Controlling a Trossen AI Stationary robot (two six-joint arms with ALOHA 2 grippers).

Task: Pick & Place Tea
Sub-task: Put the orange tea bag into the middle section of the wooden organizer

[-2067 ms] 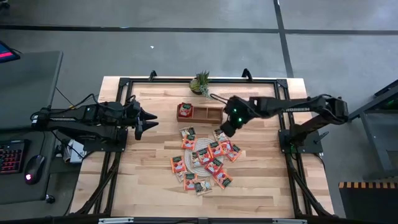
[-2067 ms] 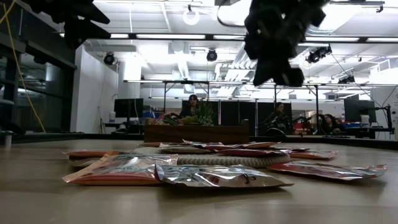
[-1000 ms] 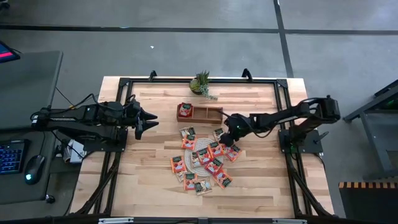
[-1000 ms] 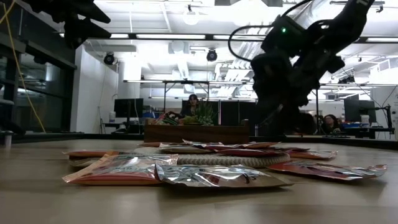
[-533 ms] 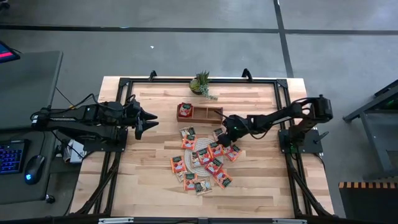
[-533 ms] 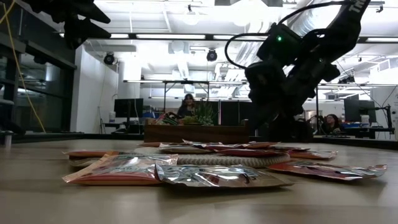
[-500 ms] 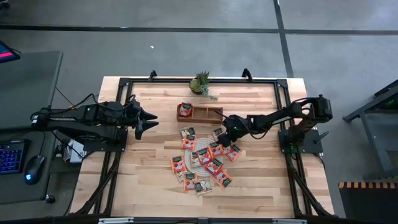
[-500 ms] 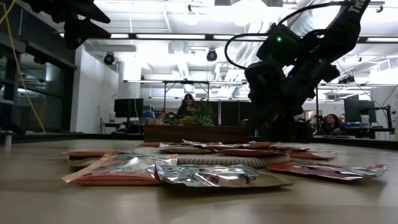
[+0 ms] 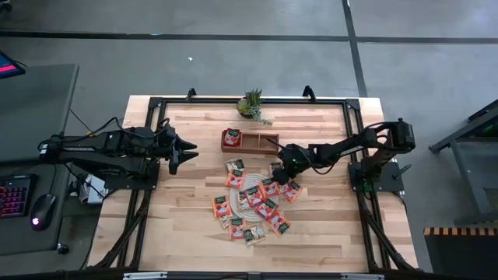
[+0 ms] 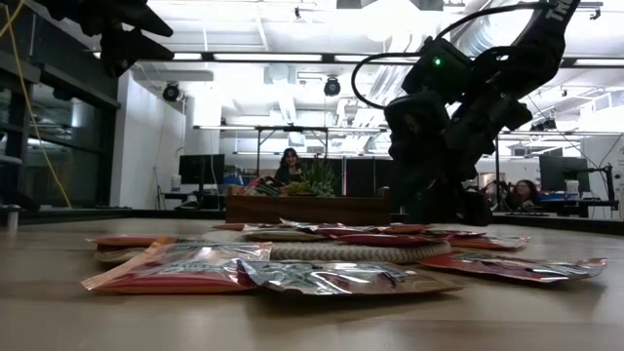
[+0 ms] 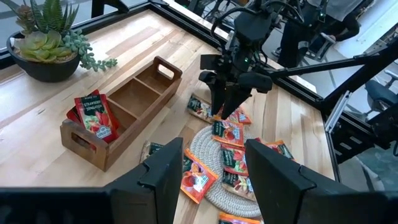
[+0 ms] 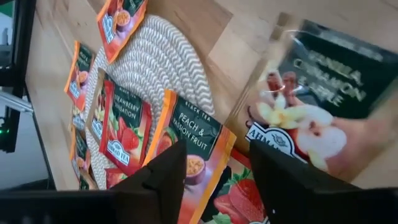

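Several orange-red tea sachets [image 9: 257, 201] lie spread on and around a round woven mat [image 9: 246, 199] mid-table. My right gripper [image 9: 278, 173] is down at the pile's far right, open. A peach sachet [image 12: 196, 140] shows between its fingers, with a paler vanilla sachet [image 12: 311, 118] beside one finger. The left wrist view shows that gripper [image 11: 225, 111] pointing down at the sachets. My left gripper [image 9: 191, 151] waits open, above the table's left part. The wooden tray [image 9: 250, 141] holds red sachets [image 11: 93, 115] in one end compartment. My right gripper slants down from the table's right side, its fingertips [image 12: 283, 177] close over the sachets at the mat's far right edge. The fingers hide the spot, so I cannot tell whether they touch a sachet.
A potted succulent [image 9: 250, 103] stands at the far edge behind the tray. A black frame [image 9: 156, 101] runs around the tabletop. Bare wood lies near the front edge [image 9: 257, 253]. In the low view a person [image 10: 290, 164] sits in the room beyond.
My right gripper has sunk toward the sachets at the far right of the pile and shifted slightly toward the table's left.
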